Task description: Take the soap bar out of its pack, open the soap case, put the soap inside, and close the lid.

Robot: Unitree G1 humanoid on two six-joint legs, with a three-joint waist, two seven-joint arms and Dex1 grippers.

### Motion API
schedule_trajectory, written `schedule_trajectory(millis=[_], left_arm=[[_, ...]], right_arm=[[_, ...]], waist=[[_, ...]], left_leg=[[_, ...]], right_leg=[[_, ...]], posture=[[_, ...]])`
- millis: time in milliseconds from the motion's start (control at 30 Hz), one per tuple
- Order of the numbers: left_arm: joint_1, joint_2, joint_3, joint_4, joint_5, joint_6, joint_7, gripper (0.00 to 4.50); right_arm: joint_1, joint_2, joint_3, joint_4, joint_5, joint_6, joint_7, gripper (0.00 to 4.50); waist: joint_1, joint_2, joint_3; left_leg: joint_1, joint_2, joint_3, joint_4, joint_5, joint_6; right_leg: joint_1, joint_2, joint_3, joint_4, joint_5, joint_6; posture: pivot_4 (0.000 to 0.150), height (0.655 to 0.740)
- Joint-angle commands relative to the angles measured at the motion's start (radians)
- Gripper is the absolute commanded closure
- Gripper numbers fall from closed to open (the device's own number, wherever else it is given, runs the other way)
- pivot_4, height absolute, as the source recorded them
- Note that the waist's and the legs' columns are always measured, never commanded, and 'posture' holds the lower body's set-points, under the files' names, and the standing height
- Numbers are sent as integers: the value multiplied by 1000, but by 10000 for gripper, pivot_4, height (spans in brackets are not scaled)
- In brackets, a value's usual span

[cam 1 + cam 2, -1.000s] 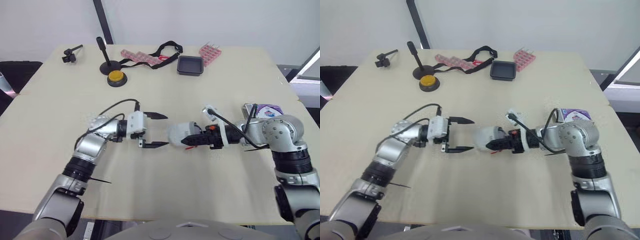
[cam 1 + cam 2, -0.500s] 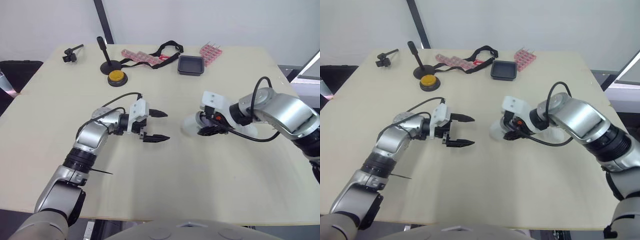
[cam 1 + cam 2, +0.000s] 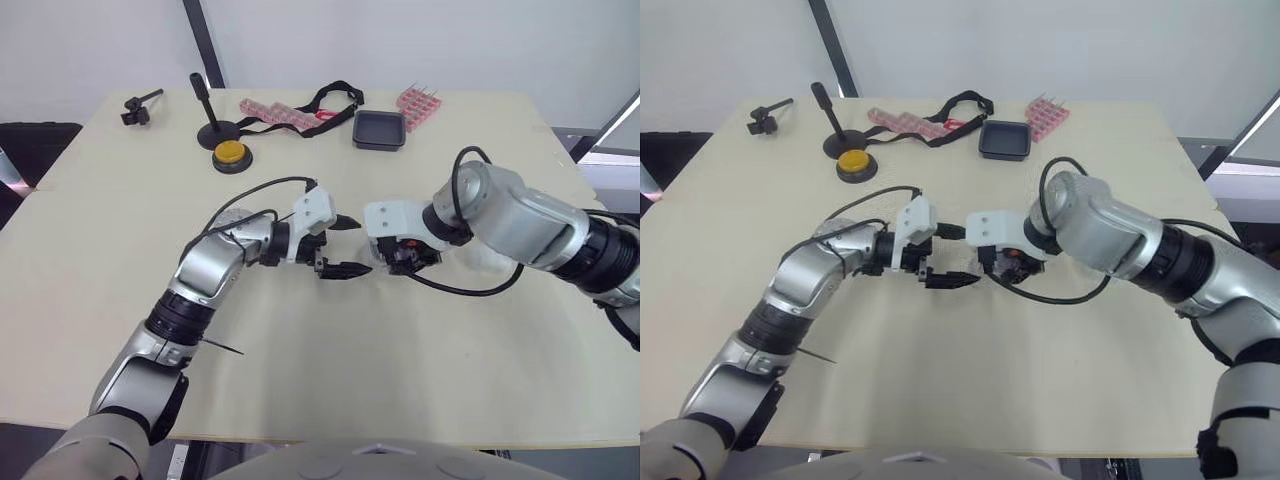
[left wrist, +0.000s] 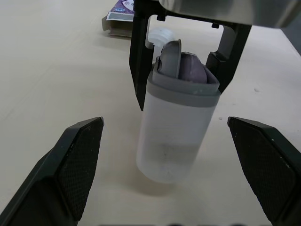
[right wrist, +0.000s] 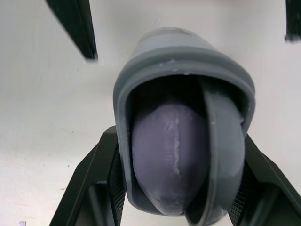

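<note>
right pincer [image 4: 181, 96], clamping soap case [image 4: 176, 136], moved to spread left pincer [image 3: 360, 245]

**G1 arms & grippers: look only**

Left arm [image 3: 210, 270] and right arm [image 3: 510, 215]: brushed silver-grey shells, rounded, w/ black ribbed rings at joints. The right arm's upper shell is bulkier, then a black band and more silver.

Each wrist carries a white plastic block: left [image 3: 312, 212], right [image 3: 385, 218].

Thin black cable [image 3: 255, 190] loops from left forearm to its block. A second black cable [image 3: 470, 290] arcs around the right wrist. Black zip-tie tail [image 3: 222, 347] sticks out of left arm.

Left gripper [image 3: 362, 245]: two black fingers [image 4: 80, 165], wedge-shaped, tapering to points, fine grainy surface.

Right gripper [image 5: 178, 136]: same black, w/ knurled inner pads [image 5: 237, 197].
</note>
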Motion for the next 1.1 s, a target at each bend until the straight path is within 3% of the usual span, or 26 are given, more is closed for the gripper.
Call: schedule_trajectory(millis=[33, 1033, 1100], left_arm=[[-7, -4, -9, -25, 27, -17, 29, 37], [-24, -43, -46, 35, 67, -107, 5, 37], [-25, -43, -45, 37, 66, -107, 2, 5364]], right_arm=[[-32, 20, -13, 8, -38, -3, 19, 23468], [-7, 69, -28, 7, -82, -1, 49, 23468], [-7, 69, -28, 7, -82, -1, 48, 23468]], waist=[[-2, 0, 0], [-2, 0, 0], [-2, 0, 0]], left_leg=[[0, 0, 0, 0, 0, 0], [0, 0, 0, 1, 0, 0], [0, 0, 0, 1, 0, 0]], right_leg=[[0, 0, 0, 0, 0, 0], [0, 0, 0, 3, 0, 0], [0, 0, 0, 3, 0, 0]], posture=[[1500, 7291], [1500, 7291], [1500, 7291]])
